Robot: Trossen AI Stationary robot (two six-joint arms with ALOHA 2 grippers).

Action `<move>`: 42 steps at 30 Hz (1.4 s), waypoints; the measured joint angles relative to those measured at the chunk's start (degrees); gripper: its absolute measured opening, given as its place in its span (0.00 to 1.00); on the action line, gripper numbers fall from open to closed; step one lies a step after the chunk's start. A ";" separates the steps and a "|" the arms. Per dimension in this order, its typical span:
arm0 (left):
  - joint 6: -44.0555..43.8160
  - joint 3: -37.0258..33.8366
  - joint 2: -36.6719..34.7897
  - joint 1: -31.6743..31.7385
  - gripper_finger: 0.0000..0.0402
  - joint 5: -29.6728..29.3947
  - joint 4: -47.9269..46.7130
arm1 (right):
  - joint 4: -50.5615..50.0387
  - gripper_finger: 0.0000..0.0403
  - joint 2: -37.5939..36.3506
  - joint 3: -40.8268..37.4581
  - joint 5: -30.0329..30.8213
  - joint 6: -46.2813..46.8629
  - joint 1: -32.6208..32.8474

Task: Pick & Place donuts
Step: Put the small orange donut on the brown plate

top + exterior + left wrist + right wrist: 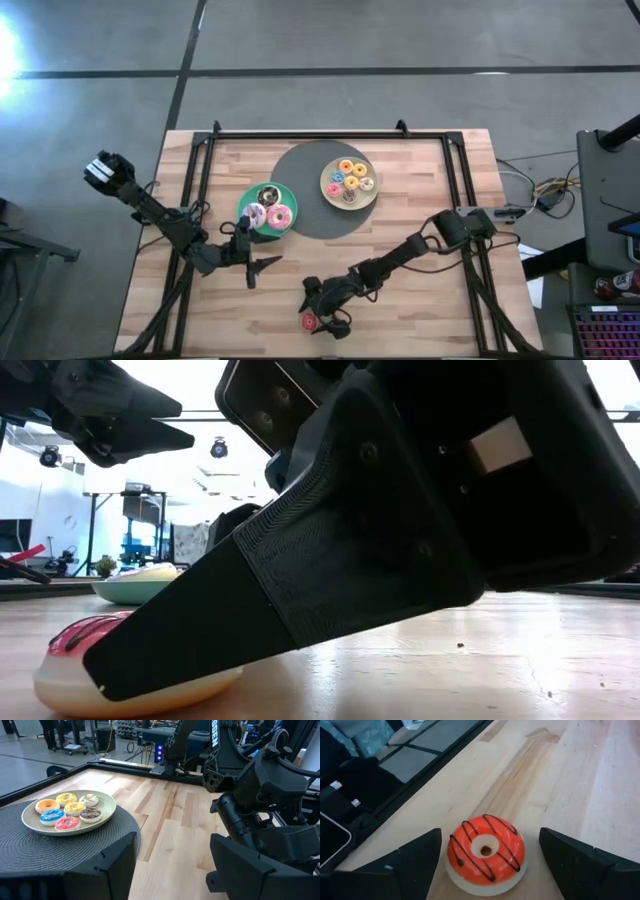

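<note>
Wooden table [580, 785] bears red donut [485, 852] between the right claw's [490, 865] spread fingers.

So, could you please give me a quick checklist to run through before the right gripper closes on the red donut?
1. Right gripper open: ok.
2. Red donut between its fingers: ok.
3. Donut lying flat on the table, icing up: ok.
4. Fingers low enough beside the donut: ok, one finger reaches table level.
5. Left gripper clear, near the green plate: ok.
6. Free space on the green plate: cannot tell.
</note>
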 joint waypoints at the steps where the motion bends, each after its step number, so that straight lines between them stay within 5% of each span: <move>1: 0.00 0.00 0.00 0.00 0.57 0.02 0.00 | -0.02 0.81 0.00 0.00 0.12 -0.24 0.00; 9: 0.02 0.00 -0.01 0.00 0.57 0.02 0.00 | -0.47 0.79 0.02 0.02 1.37 -1.20 0.04; 24: 0.57 -0.01 0.00 0.00 0.57 0.81 -2.36 | -0.95 0.54 0.02 0.02 1.61 -2.15 -0.02; 42: 0.39 -0.19 1.88 0.00 0.57 -2.06 -12.28 | -9.74 0.52 -4.67 -0.09 1.33 -5.59 -0.78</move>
